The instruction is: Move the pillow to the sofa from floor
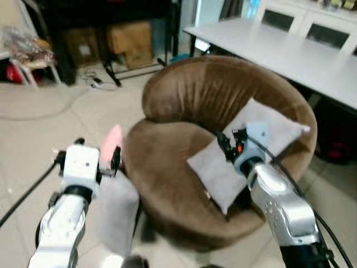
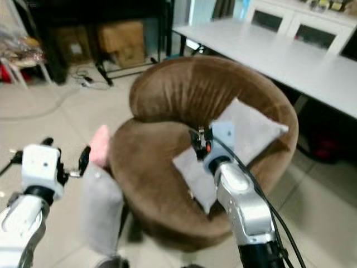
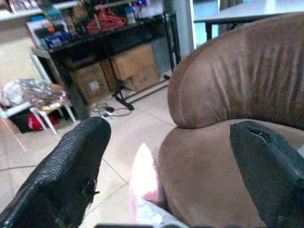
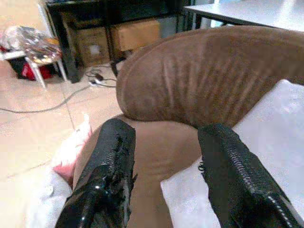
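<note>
A grey pillow point(image 1: 274, 132) lies tilted on the seat and right side of the round brown sofa point(image 1: 206, 92). My right gripper point(image 1: 231, 142) hovers open just above the pillow's near half, holding nothing; the right wrist view shows its fingers point(image 4: 107, 175) spread over the seat and pillow point(image 4: 280, 123). A pink pillow point(image 1: 111, 143) and a second grey cushion point(image 1: 117, 209) stand on the floor against the sofa's left side. My left gripper point(image 1: 97, 149) is open just above them, and the pink pillow point(image 3: 145, 173) is beyond and below its fingers point(image 3: 64, 173), with nothing between them.
A white table point(image 1: 290, 50) runs behind and to the right of the sofa. A black shelf holds cardboard boxes point(image 1: 131, 42) at the back, with cables point(image 1: 95, 81) on the tiled floor. A white stool point(image 1: 28, 58) stands far left.
</note>
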Controlling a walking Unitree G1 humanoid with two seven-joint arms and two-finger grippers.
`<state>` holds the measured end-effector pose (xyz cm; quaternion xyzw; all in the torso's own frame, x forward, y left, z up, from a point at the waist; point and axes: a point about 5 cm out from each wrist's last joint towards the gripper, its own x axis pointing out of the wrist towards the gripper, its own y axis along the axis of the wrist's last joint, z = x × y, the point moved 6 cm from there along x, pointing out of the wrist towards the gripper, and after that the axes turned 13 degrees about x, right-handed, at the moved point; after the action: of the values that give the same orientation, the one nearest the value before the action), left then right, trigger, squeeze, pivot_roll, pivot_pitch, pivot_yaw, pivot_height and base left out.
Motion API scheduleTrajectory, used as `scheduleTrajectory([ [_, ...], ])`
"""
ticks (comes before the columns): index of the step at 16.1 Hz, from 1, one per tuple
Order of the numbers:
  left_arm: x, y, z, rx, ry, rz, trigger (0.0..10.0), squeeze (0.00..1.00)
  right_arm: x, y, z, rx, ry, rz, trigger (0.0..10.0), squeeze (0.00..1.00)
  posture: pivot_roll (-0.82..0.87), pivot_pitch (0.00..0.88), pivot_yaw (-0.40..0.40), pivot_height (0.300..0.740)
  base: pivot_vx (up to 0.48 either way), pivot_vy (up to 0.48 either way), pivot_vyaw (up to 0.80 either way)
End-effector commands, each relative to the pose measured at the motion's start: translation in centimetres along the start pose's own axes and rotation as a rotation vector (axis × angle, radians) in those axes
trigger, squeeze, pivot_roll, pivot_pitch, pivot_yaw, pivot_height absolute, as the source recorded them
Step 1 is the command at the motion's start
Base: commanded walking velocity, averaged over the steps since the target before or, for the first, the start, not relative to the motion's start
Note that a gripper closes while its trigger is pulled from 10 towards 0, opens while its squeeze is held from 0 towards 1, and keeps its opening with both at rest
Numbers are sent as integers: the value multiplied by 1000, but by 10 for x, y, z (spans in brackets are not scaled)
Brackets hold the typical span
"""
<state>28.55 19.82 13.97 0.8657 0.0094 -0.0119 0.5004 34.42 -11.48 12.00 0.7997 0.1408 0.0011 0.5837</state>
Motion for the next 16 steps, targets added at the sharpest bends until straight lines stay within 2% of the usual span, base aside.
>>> scheduleTrajectory([
  [1,1,1,1,8,-7,7,10000,0,-1,6,2,-7,-10,15,10000,0,-13,0,-64,740,0,0,0],
  [8,1,-1,-1,-20,2,2,10000,0,0,7,3,-5,-18,18,10000,0,-12,0,-69,740,0,0,0],
  [16,1,-3,-1,-32,11,-10,10000,0,0,6,4,-25,-9,11,10000,0,-12,0,-79,740,0,367,0],
])
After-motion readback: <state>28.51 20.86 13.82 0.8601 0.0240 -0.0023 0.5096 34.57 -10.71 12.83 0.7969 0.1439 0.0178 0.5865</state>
